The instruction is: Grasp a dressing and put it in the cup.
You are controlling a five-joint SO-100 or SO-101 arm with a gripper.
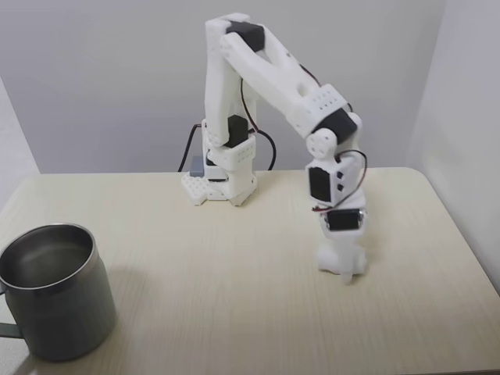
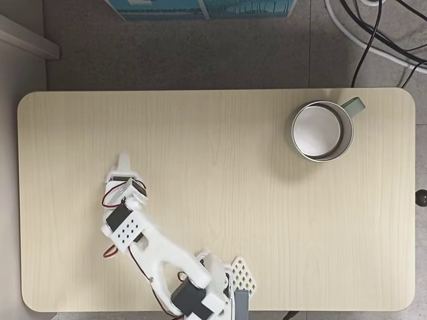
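I cannot pick out the dressing as a separate thing in either fixed view; if it is anywhere, it is lost against the white plastic at the arm's tip, and I won't claim to see it. The cup (image 1: 55, 291) stands upright on the worktop (image 1: 234, 297), at the lower left in one fixed view and near the upper right corner (image 2: 321, 131) in the view from above, its handle pointing up and right there. Its inside looks bare and dull grey from above.

The end effector (image 1: 341, 269) is down at the worktop surface on the right side of the front-facing fixed view, pointing straight down, with its tip touching or just above the wood. From above I see it at the left part of the worktop (image 2: 123, 162), its tip pointing toward the far edge. It is well apart from the cup, with most of the worktop between them. I cannot tell how far its fingers are parted or whether they have hold of anything: the tip is a white blur in one view and too small in the other.

The arm's base (image 1: 220, 183) sits at the back edge of the worktop in the front view, with dark cables (image 1: 266, 144) behind it. Beyond the worktop in the view from above, cables (image 2: 373, 33) lie on a grey floor (image 2: 200, 53).
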